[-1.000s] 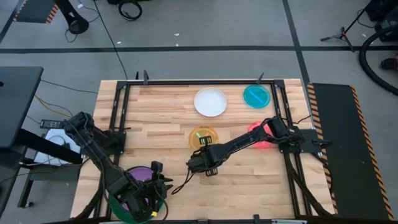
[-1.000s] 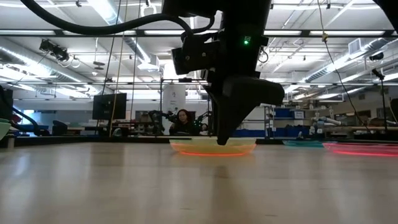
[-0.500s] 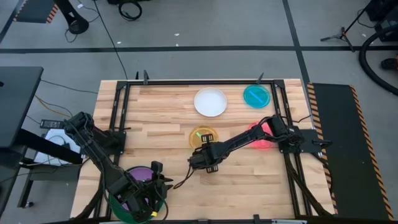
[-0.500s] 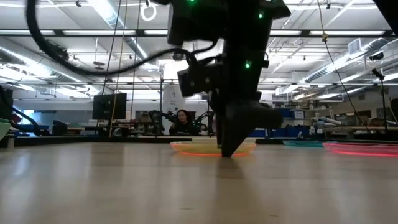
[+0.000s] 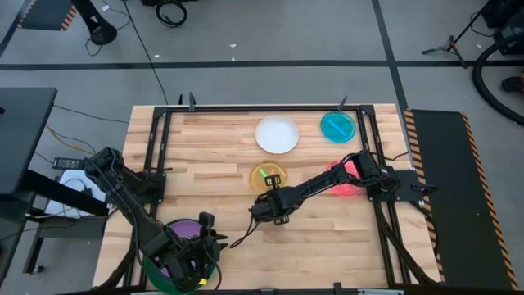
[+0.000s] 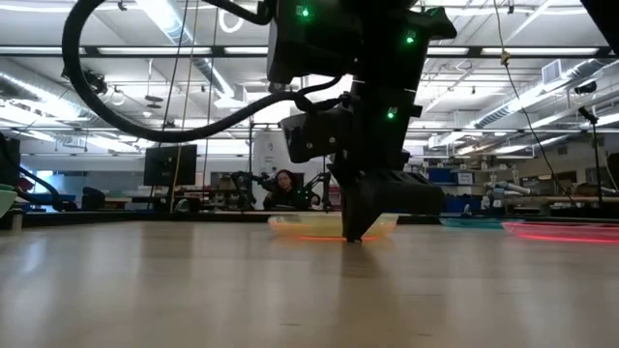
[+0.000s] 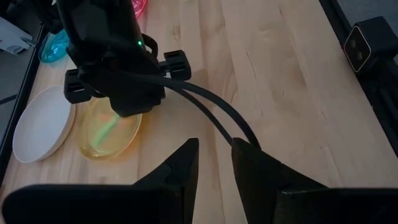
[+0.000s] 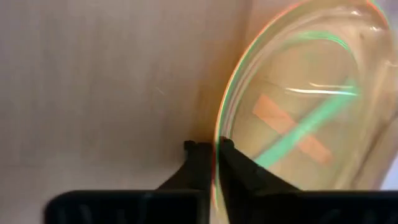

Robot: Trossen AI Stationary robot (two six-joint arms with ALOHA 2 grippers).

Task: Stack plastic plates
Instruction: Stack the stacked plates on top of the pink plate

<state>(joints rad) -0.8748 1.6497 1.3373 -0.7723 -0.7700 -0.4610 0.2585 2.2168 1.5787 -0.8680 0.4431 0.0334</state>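
High view shows the wooden table (image 5: 221, 147) with plates still scattered, so the stacking looks only partly done. At the near left corner a green plate (image 5: 151, 269) carries a purple plate (image 5: 187, 227) on top, mostly hidden under the left arm; that pile seems to be the stack in progress. The left gripper (image 7: 214, 155) hangs over it with its fingers a narrow gap apart and nothing between them.

Next in size, the white plate (image 5: 277, 134) lies alone toward the far edge, untouched.

Smaller ones remain loose: the teal plate (image 5: 337, 126) near the far right corner, the pink plate (image 5: 344, 182) partly under the right arm by the right rail, and the translucent orange plate (image 5: 268, 178) at mid-table with a lime plate (image 5: 264, 174) seemingly nested in it, showing as a green streak.

The right gripper (image 8: 210, 155) is down at the table surface on the near rim of the orange plate. In the right wrist view its fingers straddle that rim, one inside and one outside, nearly closed on it; whether the grip is firm I cannot tell.

By my reckoning two small plates are paired and a large pile is begun; white, teal, pink and the orange pair still need gathering.
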